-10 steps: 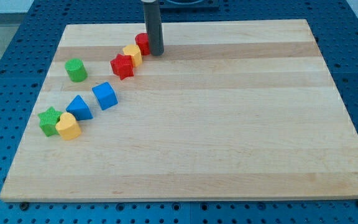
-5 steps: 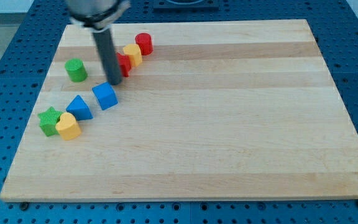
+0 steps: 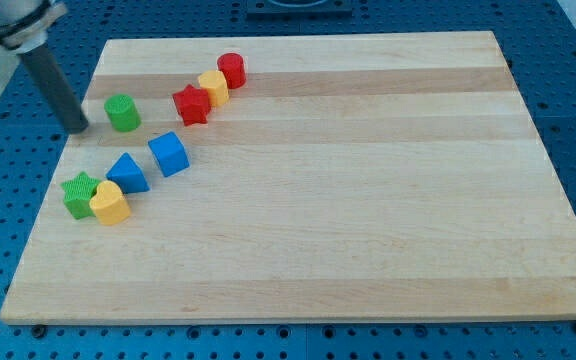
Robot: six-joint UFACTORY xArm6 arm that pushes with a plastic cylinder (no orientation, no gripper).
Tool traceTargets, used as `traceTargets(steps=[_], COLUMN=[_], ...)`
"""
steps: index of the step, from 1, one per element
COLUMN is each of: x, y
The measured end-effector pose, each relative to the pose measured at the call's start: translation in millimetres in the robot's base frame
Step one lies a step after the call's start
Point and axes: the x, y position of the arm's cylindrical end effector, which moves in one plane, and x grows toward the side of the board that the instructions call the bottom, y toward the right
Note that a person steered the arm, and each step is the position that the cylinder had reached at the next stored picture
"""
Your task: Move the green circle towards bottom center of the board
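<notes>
Eight small blocks lie unmoved on our wooden worktop [image 3: 368, 220]. Nearer us sit the green star block [image 3: 78, 193] and yellow block [image 3: 110, 203]. Our tip [image 3: 78, 128], bare and holding nothing, has swung left past the green circle block [image 3: 122, 113], now just beside its left; the rod's top is cut off.

Rod: our rod's upper part runs out of the frame at the upper left; my tip [image 3: 78, 128] smeared by motion blur. Green star [image 3: 77, 193]: right side hidden behind the yellow block [image 3: 110, 203], whose exact shape we cannot resolve.
</notes>
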Motion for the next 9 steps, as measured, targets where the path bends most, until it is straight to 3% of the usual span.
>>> traceTargets(steps=[1,4,5,6,8,9], x=[-20.0,-53.2,-56.1,-46.6,11.2,30.4], y=[61.3,71.1,99.8,100.5,96.3,127.8])
